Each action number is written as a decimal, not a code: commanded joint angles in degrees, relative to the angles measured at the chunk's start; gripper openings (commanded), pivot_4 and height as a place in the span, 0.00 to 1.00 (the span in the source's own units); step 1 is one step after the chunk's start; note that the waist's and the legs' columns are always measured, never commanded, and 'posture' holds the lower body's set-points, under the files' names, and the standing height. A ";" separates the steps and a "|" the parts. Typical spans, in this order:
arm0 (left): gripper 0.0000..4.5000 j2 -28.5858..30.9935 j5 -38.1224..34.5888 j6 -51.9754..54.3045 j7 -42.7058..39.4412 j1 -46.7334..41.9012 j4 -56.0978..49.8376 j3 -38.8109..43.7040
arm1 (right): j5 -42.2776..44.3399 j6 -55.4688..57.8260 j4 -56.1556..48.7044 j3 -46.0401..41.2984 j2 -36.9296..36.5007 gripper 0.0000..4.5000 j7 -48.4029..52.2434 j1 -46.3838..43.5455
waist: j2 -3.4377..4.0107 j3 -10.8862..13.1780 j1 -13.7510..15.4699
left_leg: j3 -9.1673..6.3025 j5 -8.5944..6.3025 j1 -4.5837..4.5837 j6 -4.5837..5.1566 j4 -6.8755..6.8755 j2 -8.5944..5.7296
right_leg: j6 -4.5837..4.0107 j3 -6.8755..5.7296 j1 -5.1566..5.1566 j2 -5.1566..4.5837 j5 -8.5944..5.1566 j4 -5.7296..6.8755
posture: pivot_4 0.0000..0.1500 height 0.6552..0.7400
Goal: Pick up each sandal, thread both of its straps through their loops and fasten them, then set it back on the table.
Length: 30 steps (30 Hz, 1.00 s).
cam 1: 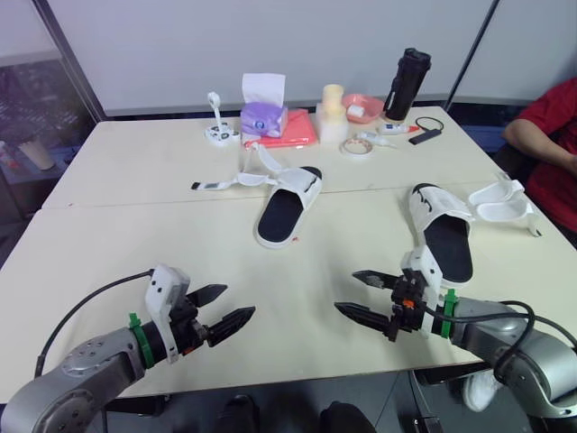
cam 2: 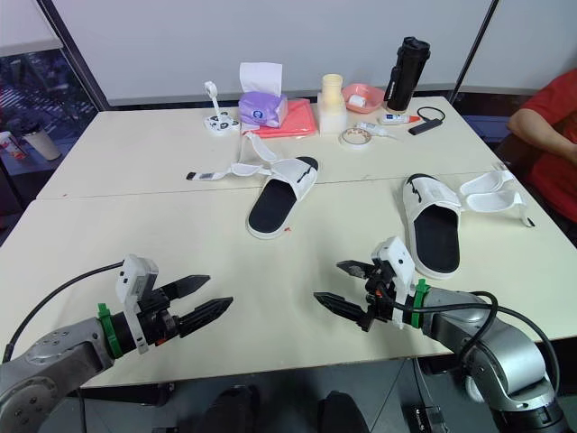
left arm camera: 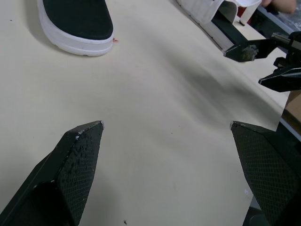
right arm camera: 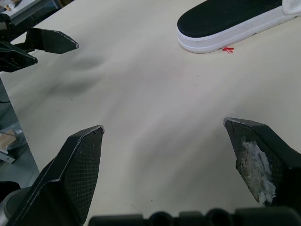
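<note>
Left eye view shows left gripper, right gripper wide, person near right sandal.

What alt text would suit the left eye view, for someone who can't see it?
The left sandal and right sandal, white with black insoles, lie on a cream table, straps splayed unfastened. Nearer the camera, the left gripper and right gripper hover open and empty. A tissue box and black bottle stand beyond.

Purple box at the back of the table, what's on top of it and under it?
A white tissue sticks up from the purple box. It seems to rest on a flat red pad; the part beneath is covered.
</note>
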 commanded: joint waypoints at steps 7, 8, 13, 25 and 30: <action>1.00 -0.94 3.85 -4.30 -3.59 2.90 0.60 -1.06 | 0.64 0.17 -1.68 0.23 0.50 0.99 -0.53 -1.14 | 0.00 0.00 0.04 | 0.01 0.00 0.02 0.00 0.00 0.00 | 0.00 0.00 0.02 0.00 0.00 0.00 | 1.00 1.00; 1.00 -1.06 3.95 -4.74 -4.30 3.21 1.03 -0.77 | 0.64 0.25 -1.70 0.27 0.57 0.99 -0.60 -1.25 | 0.00 0.00 0.03 | 0.01 0.00 0.02 0.00 0.00 0.00 | 0.00 0.00 0.02 0.00 0.00 0.00 | 1.00 1.00; 1.00 -1.05 4.25 -6.10 -6.74 4.18 2.25 0.36 | 0.58 0.26 -1.72 0.51 0.82 0.99 -0.86 -1.48 | 0.00 -0.01 0.05 | 0.01 0.00 0.02 0.00 0.00 0.00 | 0.00 0.00 0.02 0.00 0.00 0.00 | 1.00 1.00; 1.00 -0.45 3.71 -5.50 -7.61 1.23 3.37 1.08 | -0.24 -0.69 -0.78 -0.05 0.52 0.99 -1.47 -2.44 | 0.00 -0.01 0.09 | 0.01 0.00 0.04 0.00 0.02 0.00 | 0.00 0.00 0.04 0.00 0.00 0.02 | 1.00 1.00; 1.00 1.35 1.98 -3.27 -7.81 -3.35 5.10 1.73 | -7.23 -7.16 0.65 -2.42 1.30 0.99 -6.64 -2.80 | 0.00 -0.01 0.08 | 0.01 0.00 0.06 0.00 0.03 0.00 | 0.00 0.00 0.04 0.00 0.00 0.08 | 1.00 1.00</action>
